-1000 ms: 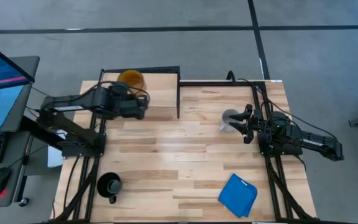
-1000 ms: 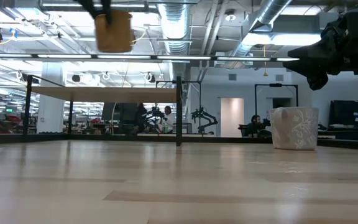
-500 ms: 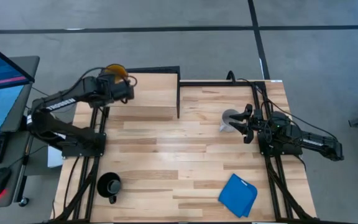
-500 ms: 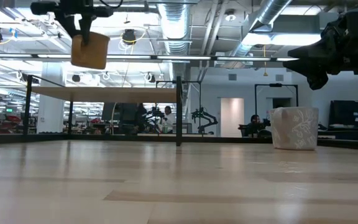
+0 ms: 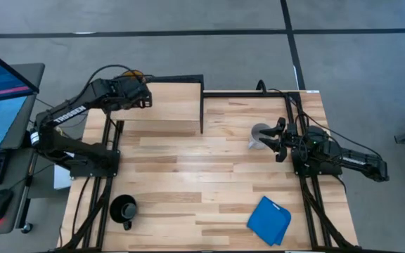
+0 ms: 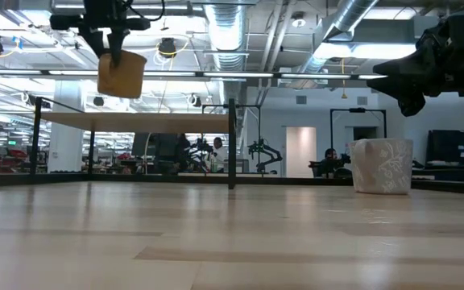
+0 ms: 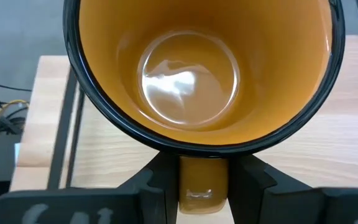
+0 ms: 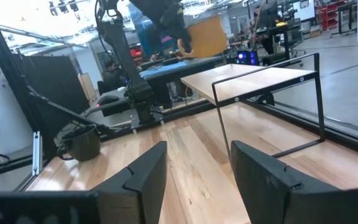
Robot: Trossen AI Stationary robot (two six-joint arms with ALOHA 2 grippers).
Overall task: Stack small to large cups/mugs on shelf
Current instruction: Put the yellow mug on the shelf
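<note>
Glossy yellow-orange handled mug [image 6: 121, 74]: airborne, tilted, above light-wood black-framed shelf [image 5: 174, 105]. Pale grey-white mug [image 6: 382, 166] and glossy black mug [image 5: 124, 209]: on tabletop.

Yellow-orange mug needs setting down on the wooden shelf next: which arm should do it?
Left. Its tool already grips the handle of the glossy yellow-orange mug, held in the air above the light-wood, black-framed shelf. The right tool waits by the pale grey-white mug, far across the table.

You get one camera straight overhead on the table [image 5: 209, 169], one level at tabletop height, plus two wrist cams; left sits tight above the yellow mug [image 7: 194, 68], also seen low [image 6: 121, 74].
</note>
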